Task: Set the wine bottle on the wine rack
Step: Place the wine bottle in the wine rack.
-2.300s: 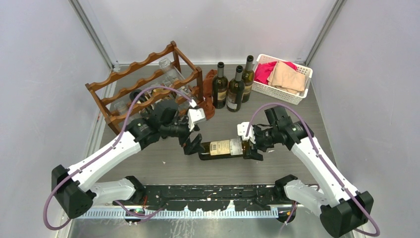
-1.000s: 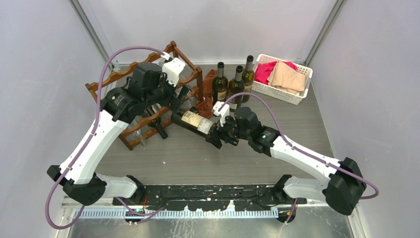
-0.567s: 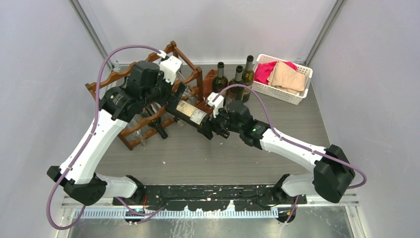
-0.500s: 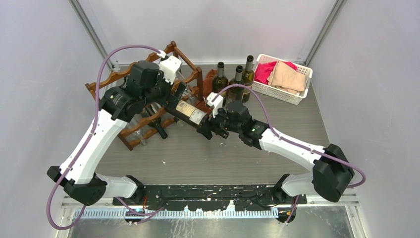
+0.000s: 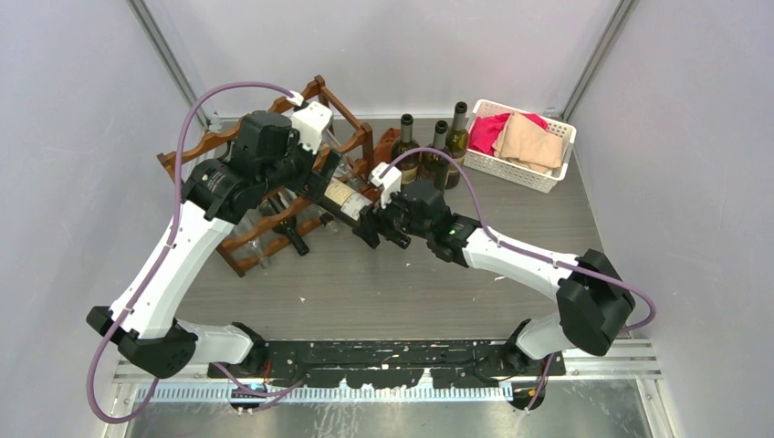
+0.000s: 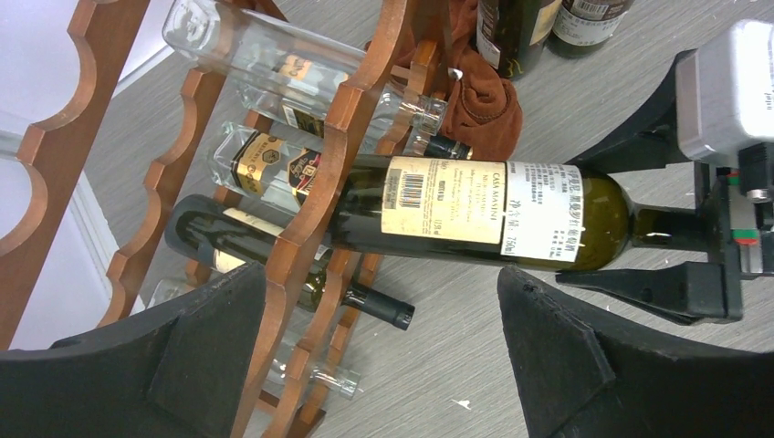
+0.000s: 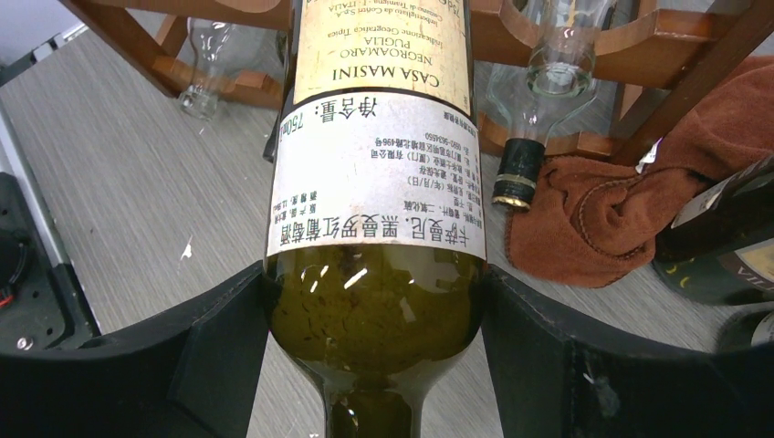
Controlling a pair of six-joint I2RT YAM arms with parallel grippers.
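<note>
The wine bottle (image 5: 342,197), dark green with a cream label, lies nearly level. Its base end sits between the scalloped rails of the reddish-brown wine rack (image 5: 265,124); its neck sticks out to the right. My right gripper (image 5: 372,226) is shut on the bottle's shoulder, and the right wrist view shows both pads against the glass (image 7: 374,319). My left gripper (image 5: 316,181) hangs open above the bottle and rack, holding nothing. In the left wrist view its fingers (image 6: 630,365) spread wide over the bottle (image 6: 456,212) and the rack's rail (image 6: 306,237).
Several other bottles lie in the rack, clear glass (image 6: 265,55) and dark (image 6: 274,265). A brown cloth (image 7: 593,228) lies at the rack's right end. Three bottles (image 5: 429,160) stand upright behind. A white basket (image 5: 538,178) of cloths is at the back right.
The bottle was carried back-left, and its base has gone in among the rack's rails. My right arm stretched after it. My left gripper rose over the rack and is open.
</note>
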